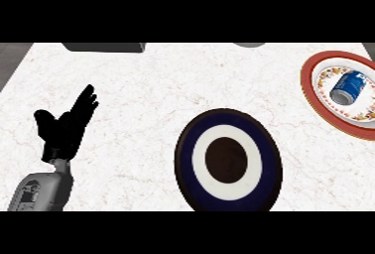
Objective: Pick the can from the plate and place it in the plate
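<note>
So closest to the bottom edge on the left you've got the grey forearm coming up, ending in the left hand (64,130). It's just parked there over the bench (147,99), fingers (86,101) straight and spread, pointing up and a bit to the right, thumb sticking out to the left. Wide open, holding nothing, not touching anything else on the bench. The right hand doesn't show anywhere.

Next up, low and a bit right of centre, sits the dark blue plate (227,160). It has a dark rim, a navy ring, then a white ring and a dark brownish centre. Nothing is lying on it. It's well apart from the left hand, with bare white marbled bench between them.

Further back and way over at the right edge is the red-rimmed plate (313,94), partly cut off by the frame, with a white middle and a flowery pattern round the inside. The can (350,86) is there, blue with white lettering, lying on its side in that plate, tilted diagonally.

At the very back edge there's a dark grey flat thing (104,47) up left, plus a sliver of some grey object (250,44) further right, too cut off to tell what it is.
</note>
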`<state>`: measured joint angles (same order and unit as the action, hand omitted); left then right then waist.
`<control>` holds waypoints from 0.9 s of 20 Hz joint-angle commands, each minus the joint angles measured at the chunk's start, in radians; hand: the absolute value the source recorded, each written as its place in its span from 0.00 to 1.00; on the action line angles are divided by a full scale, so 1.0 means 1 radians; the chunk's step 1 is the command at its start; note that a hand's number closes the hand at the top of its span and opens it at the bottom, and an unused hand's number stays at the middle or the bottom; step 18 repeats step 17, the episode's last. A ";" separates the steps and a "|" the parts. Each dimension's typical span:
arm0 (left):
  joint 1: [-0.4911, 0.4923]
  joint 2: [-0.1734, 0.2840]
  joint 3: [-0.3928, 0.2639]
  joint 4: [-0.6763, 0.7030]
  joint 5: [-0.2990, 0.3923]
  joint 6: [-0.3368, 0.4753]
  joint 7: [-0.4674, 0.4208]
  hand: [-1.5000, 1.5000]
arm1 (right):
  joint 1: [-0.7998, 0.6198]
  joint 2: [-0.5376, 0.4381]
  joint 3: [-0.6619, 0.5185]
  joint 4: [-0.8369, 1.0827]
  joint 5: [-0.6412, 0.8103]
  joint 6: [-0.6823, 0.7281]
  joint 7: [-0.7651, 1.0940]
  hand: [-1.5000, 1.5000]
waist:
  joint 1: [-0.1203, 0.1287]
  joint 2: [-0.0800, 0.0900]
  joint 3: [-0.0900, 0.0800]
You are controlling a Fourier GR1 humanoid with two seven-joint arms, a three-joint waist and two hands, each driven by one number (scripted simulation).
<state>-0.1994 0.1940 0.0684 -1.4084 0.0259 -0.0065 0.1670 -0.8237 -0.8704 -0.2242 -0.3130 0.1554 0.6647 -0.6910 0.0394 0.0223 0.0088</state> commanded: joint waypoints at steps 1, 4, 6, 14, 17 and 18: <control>-0.019 0.004 0.005 -0.001 0.001 0.002 0.010 0.50 | 0.037 -0.025 -0.002 0.005 -0.030 0.262 -0.170 0.00 | -0.004 0.002 0.001; 0.010 0.011 0.006 0.005 0.027 -0.038 0.003 0.50 | 0.025 -0.046 -0.015 0.003 -0.061 0.248 -0.128 0.00 | 0.018 0.008 0.002; -0.018 0.002 0.005 0.011 0.005 -0.004 0.009 0.50 | 0.044 -0.050 -0.017 -0.004 -0.075 0.244 -0.132 0.00 | 0.005 0.011 0.004; 0.017 -0.017 -0.017 0.001 -0.003 -0.010 -0.022 0.50 | 0.075 -0.083 0.004 -0.031 -0.092 0.187 -0.098 0.00 | 0.033 0.018 0.006; 0.001 -0.007 -0.003 0.000 0.002 -0.006 -0.010 0.50 | 0.106 -0.102 0.023 -0.049 -0.092 0.210 -0.111 0.00 | 0.019 0.016 0.007; 0.001 -0.007 -0.003 0.000 0.002 -0.006 -0.010 0.50 | 0.106 -0.102 0.023 -0.049 -0.092 0.210 -0.111 0.00 | 0.019 0.016 0.007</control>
